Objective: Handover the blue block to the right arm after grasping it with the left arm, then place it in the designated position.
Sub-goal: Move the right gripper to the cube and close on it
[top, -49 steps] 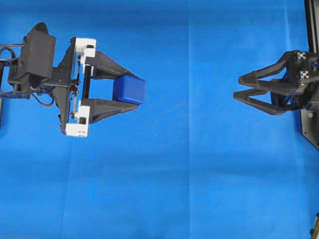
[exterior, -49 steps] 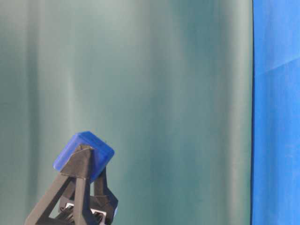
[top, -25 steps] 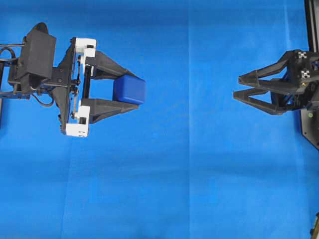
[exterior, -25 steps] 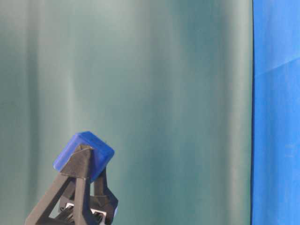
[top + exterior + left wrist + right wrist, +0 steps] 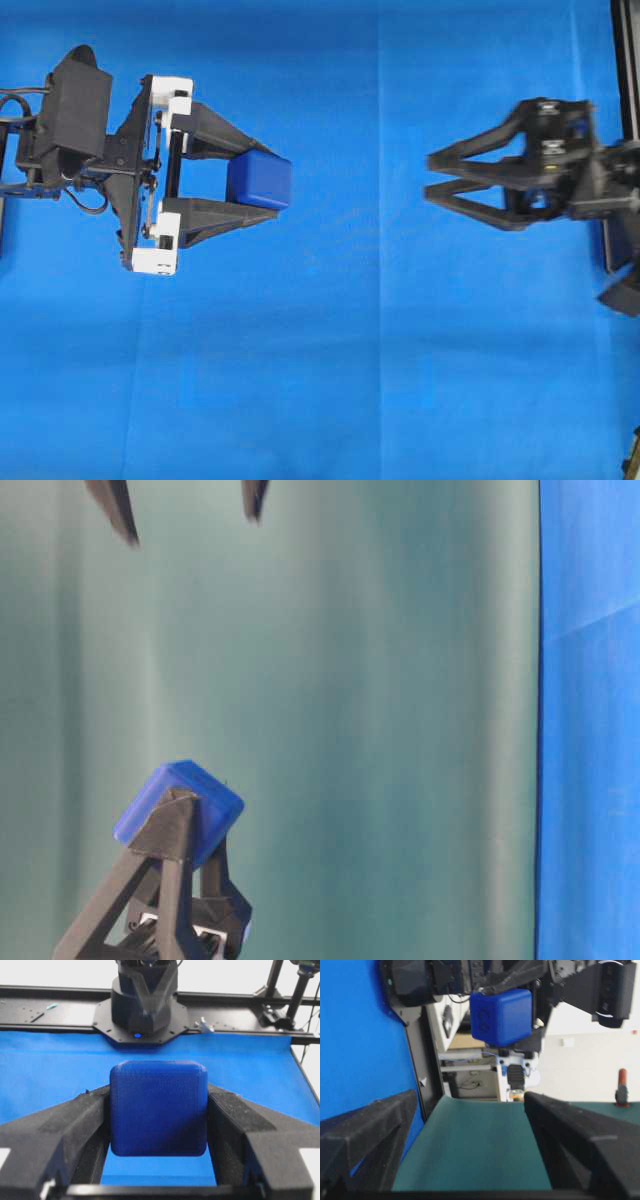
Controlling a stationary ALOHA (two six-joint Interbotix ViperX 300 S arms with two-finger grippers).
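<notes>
Dark blue block (image 5: 259,181), a rounded cube, sits left of centre, pinched between the left arm's (image 5: 90,140) black fingers (image 5: 215,127)

You are looking at a robotics lab bench, not a home or a shop. The worktop (image 5: 380,350) under both hands is covered edge to edge with one plain blue cloth, and a green backdrop curtain (image 5: 380,720) hangs behind it. Ahead of the left hand (image 5: 159,1110), past the cloth's far edge, a black perforated metal rail (image 5: 60,1010) carries a bolted-down black arm base (image 5: 142,1010). Beyond the right hand (image 5: 465,1125) you can see bare white walls (image 5: 590,1065), loose cables and equipment stacked on a pale rack (image 5: 517,1072).
</notes>
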